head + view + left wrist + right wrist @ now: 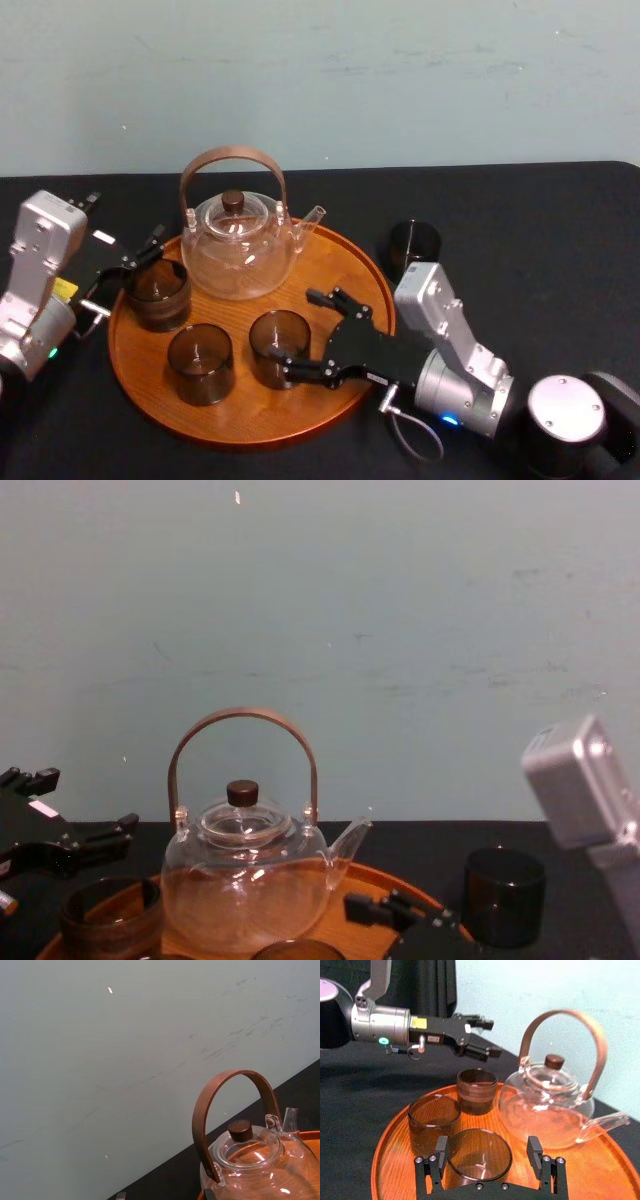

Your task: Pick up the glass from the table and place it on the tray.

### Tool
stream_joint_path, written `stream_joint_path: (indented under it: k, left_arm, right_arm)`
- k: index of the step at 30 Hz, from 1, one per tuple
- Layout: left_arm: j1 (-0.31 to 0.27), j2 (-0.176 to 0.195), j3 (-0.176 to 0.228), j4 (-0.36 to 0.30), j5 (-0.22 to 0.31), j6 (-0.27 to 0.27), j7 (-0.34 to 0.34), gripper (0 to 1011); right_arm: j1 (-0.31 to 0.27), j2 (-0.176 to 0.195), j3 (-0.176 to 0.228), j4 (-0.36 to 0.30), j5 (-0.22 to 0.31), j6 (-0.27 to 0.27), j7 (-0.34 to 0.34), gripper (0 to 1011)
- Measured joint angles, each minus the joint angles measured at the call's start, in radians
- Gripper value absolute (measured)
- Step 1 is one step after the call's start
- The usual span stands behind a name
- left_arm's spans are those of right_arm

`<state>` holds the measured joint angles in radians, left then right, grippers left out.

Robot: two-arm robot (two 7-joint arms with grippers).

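Tray (250, 425) of round orange-brown wood takes the middle of the head view, on a black table (520, 230). On its upper part stands a clear glass teapot (240, 245) with a brown arched handle. Three dark glasses stand on the tray below the teapot. The glass (278, 345) at lower centre of the head view is upright on the wood, and the right gripper (292, 329) reaches to it from the lower right. Its fingers are spread wide, one on each side of this glass. In the right wrist view the same glass (479, 1162) sits between the two black fingertips at the bottom of the frame; whether they touch its rim cannot be told. The front glass (200, 363) stands just beside it, toward the lower left of the tray. The left glass (157, 293) stands at the tray's left edge, next to the teapot. The left gripper (145, 255) hovers just above and behind this left glass with its fingers apart and nothing between them; in the right wrist view it is at upper centre (492, 1038), above that glass (477, 1091). A fourth glass (413, 245), also dark, stands on the table off the tray, close to the rim at upper right; the chest view shows it at lower right (505, 895).
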<state>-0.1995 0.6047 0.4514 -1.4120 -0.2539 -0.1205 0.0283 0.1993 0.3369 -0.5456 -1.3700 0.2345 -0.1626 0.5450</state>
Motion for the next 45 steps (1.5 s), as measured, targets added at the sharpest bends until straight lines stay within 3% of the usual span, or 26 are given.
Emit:
stream_joint_path:
  k: [11, 21, 45]
  left_arm:
    - [0.000, 0.000, 0.000, 0.000, 0.000, 0.000, 0.000, 1001]
    - [0.000, 0.000, 0.000, 0.000, 0.000, 0.000, 0.000, 1001]
    - [0.000, 0.000, 0.000, 0.000, 0.000, 0.000, 0.000, 1002]
  right_arm:
    - [-0.056, 0.051, 0.051, -0.120, -0.013, -0.019, -0.047, 1002]
    - [-0.109, 0.078, 0.105, -0.188, -0.016, -0.031, -0.081, 1002]
    - [-0.213, 0.088, 0.221, -0.226, -0.013, -0.035, -0.140, 1002]
